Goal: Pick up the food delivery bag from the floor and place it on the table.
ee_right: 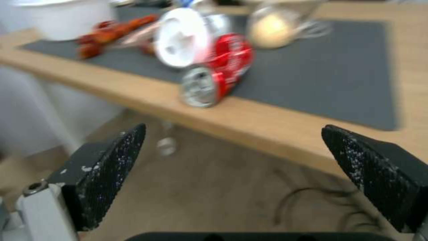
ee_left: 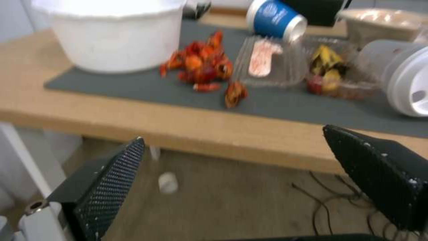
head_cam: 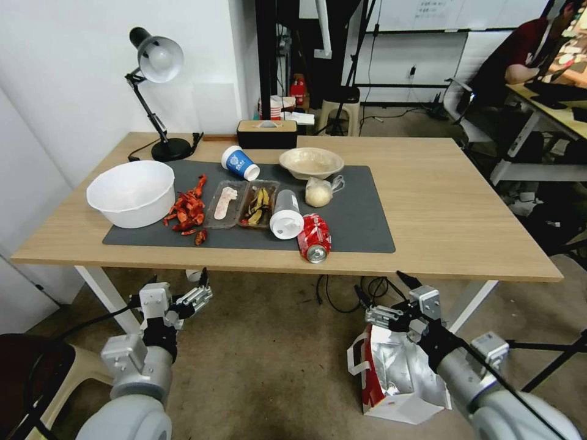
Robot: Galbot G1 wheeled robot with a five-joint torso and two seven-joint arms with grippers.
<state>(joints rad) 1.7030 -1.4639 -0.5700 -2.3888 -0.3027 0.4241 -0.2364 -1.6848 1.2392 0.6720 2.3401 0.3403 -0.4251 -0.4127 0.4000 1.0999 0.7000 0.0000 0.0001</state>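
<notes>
Worn brownish-grey floor (head_cam: 269, 360) holds the white paper food delivery bag (head_cam: 397, 376) with red sides and foil lining, open-topped beside the light-wood table (head_cam: 465, 214). Just above the bag's rim hangs the right gripper (head_cam: 380, 300), fingers spread and empty. Below the table's near edge, the left gripper (head_cam: 197, 287) is raised, likewise open. On the grey mat (head_cam: 367, 214), clear trays (head_cam: 243, 205) hold food scraps.

Right arm covers the right part of the food delivery bag (head_cam: 397, 376), which stands below the counter (head_cam: 465, 214); a small white floor object (ee_left: 168, 182) is blurred.
</notes>
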